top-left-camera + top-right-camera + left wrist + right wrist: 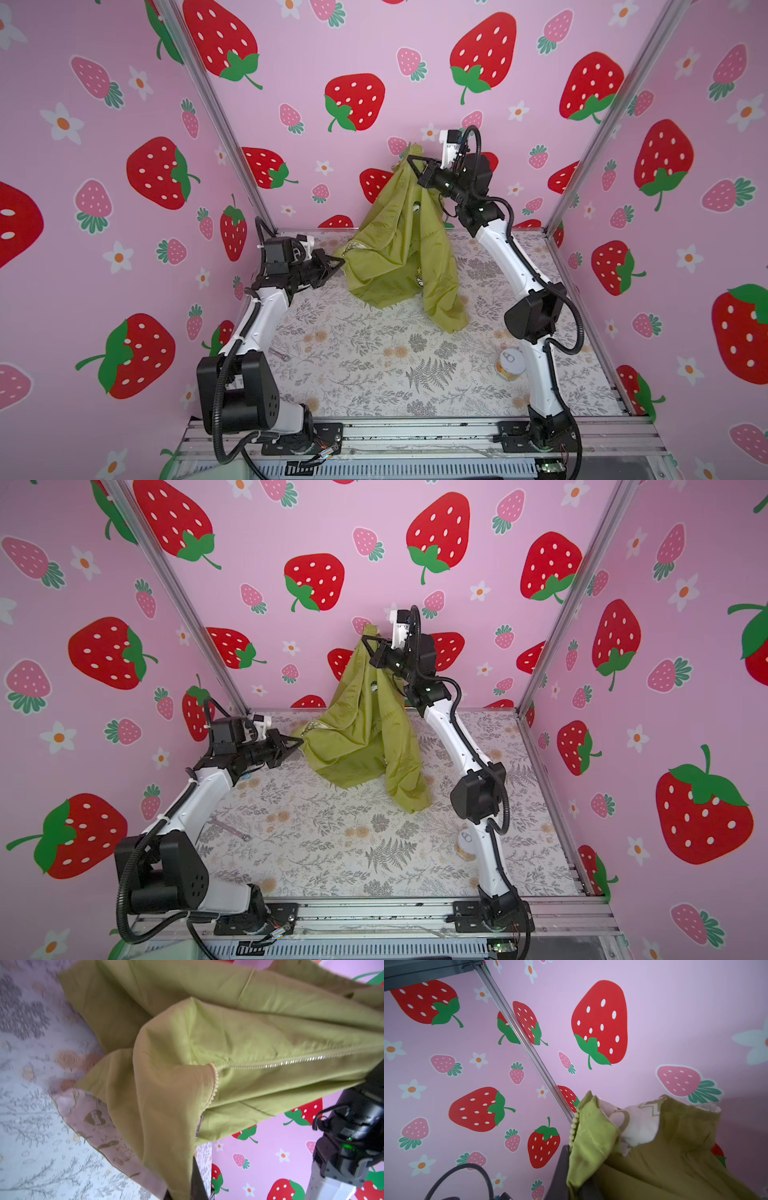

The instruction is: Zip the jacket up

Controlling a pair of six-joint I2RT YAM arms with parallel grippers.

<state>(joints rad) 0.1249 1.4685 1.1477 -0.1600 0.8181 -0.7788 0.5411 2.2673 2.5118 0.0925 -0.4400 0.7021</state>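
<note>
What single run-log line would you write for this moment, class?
left gripper: shut on jacket edge, low | right gripper: shut on jacket top, raised | jacket: draped between them

Robot lab test cell, dressed up as a stage set. Boxed in on three sides by pink panels (316, 50) printed with strawberries and white flowers, clamped into bare aluminium posts (216, 112) rising from the far corners of the worktop (374, 374). Worktop covered with a fern-and-flower printed sheet. Along its near edge, slotted aluminium rail (415, 432) carrying black bolted plates, with a white-and-black left arm (266, 307) and right arm (494, 245) mounted at the two near corners. Corrugated cable conduit (215, 419) looping loose from the bases. Below the rail, exposed wires and a plug (322, 454), a small circuit board with a green light (550, 466), and a slotted metal grille (395, 471).
</note>
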